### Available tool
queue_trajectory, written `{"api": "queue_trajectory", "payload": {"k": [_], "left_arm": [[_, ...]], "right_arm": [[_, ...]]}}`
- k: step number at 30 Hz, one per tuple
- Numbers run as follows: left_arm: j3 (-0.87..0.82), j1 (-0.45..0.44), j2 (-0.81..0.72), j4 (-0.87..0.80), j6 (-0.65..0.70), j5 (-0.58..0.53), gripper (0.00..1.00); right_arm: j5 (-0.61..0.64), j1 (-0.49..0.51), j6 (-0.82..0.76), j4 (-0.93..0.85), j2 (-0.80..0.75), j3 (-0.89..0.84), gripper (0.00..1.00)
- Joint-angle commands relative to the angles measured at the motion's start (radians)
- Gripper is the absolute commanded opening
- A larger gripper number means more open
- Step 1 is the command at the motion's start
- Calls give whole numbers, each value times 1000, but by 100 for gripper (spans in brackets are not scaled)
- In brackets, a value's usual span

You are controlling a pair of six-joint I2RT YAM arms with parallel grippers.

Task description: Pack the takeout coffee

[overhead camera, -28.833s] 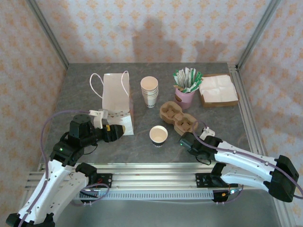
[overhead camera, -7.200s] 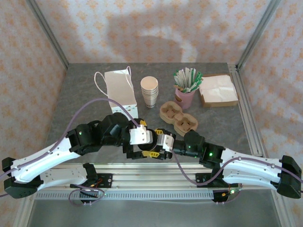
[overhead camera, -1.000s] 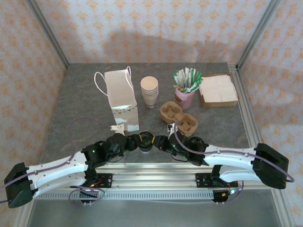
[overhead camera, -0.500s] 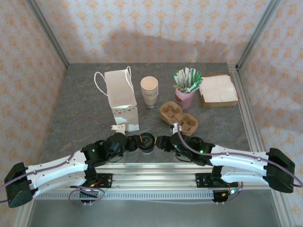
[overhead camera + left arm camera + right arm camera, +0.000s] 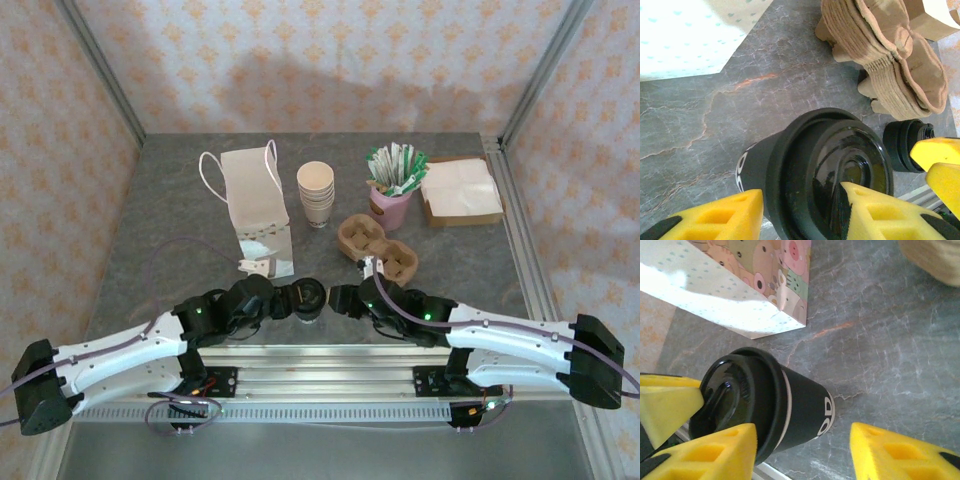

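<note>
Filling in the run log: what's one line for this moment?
left gripper: part open at takeout coffee | right gripper: open, near it | paper bag: standing beyond

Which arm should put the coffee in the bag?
Left, probably. The left claw is part open at the coffee cup's lid, and the paper bag stands on that side. The right claw is about half open.

Your top view is softly and evenly lit from above, with a broad dim shadow across the back wall [image 5: 330,90]. In the left wrist view a sheen glints on the glossy top of the takeout coffee [image 5: 835,165]. In the right wrist view white glare washes out part of the paper bag [image 5: 715,295].
</note>
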Motion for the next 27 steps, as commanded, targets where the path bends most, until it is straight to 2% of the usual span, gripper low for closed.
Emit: {"api": "queue_trajectory", "payload": {"k": [1,6,10,13,16,20,23,27], "left_arm": [[47,-4,22,-24,39,-17,45],[119,-4,14,-133,94,-75,48],[180,-5,-32,-281,158,-127,52],[239,-4,-55,-386,229,-154,56],[311,-2,-49,-471,306,-173,57],[381,22,-41,-518,383,-182,57],[383,94,-70,-479,439,-98,57],[380,214,-112,-455,456,49,57]], "right_arm": [[52,0,-84,-87,-10,62,58],[61,0,-269,-198,-30,144,67],[118,-1,-516,-339,-69,221,68],[127,-13,-723,-451,-90,291,64],[-50,-145,-831,-615,-43,424,62],[-151,-298,-951,-775,62,548,48],[-229,-374,-1042,-826,133,571,53],[-285,-474,-1111,-845,247,617,52]]}}
